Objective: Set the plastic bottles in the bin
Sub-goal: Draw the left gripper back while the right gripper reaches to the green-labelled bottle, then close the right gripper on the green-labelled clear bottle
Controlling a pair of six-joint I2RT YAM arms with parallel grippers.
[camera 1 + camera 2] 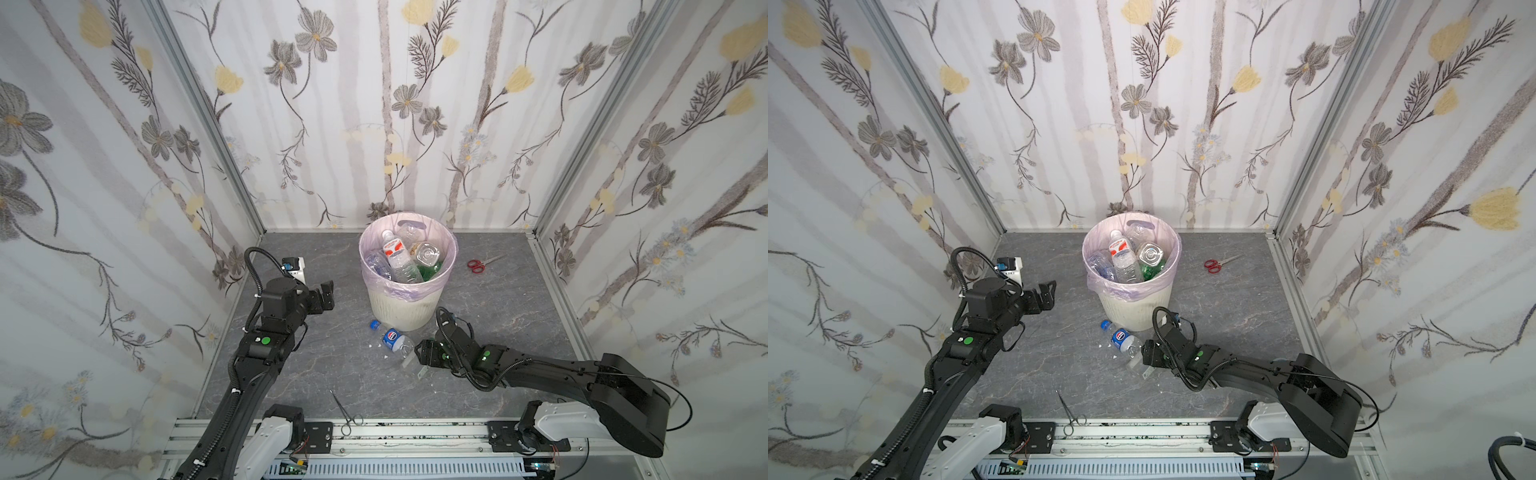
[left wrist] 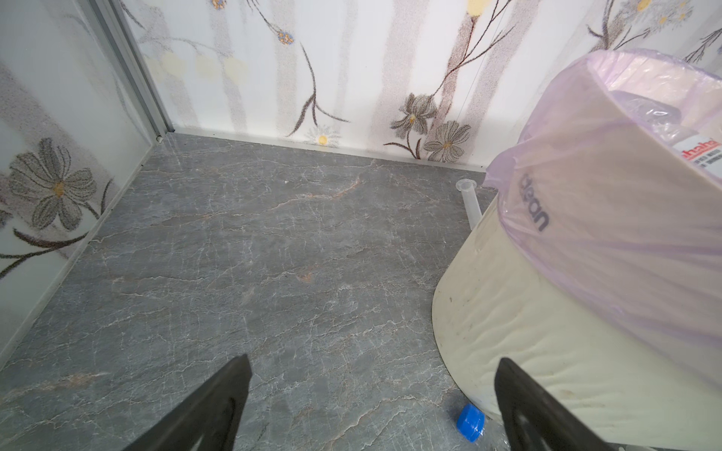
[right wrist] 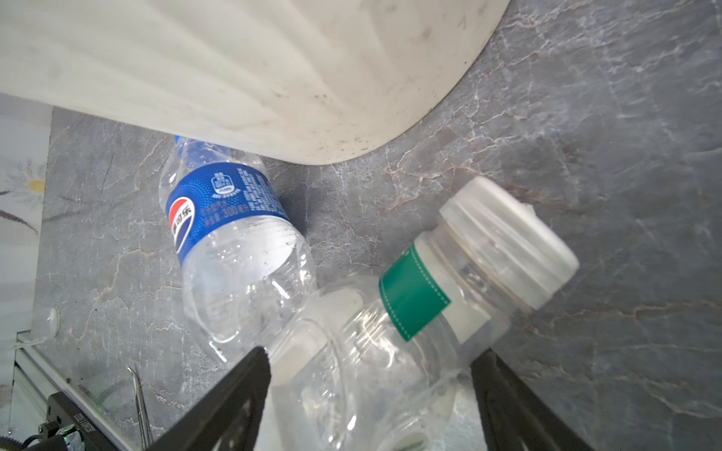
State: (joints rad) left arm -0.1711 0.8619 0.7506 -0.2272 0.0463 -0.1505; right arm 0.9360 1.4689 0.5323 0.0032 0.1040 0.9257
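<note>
The cream ribbed bin (image 1: 401, 309) (image 1: 1133, 307) with its pink liner stands mid-table, with several plastic bottles (image 1: 399, 257) piled inside. In front of it lies a clear bottle with a blue label (image 1: 392, 338) (image 3: 230, 242), its blue cap (image 2: 470, 421) by the bin's base. My right gripper (image 1: 414, 365) (image 3: 373, 353) is low on the table just right of that bottle. Its jaws press both sides of another clear bottle with a green band and white cap (image 3: 414, 296). My left gripper (image 1: 326, 295) (image 2: 375, 359) hovers left of the bin, open and empty.
Red-handled scissors (image 1: 478, 265) lie right of the bin. Thin metal forceps (image 1: 345, 415) rest near the front rail. A small clear tube (image 2: 469, 199) lies behind the bin's base. Floral walls close in the back and both sides.
</note>
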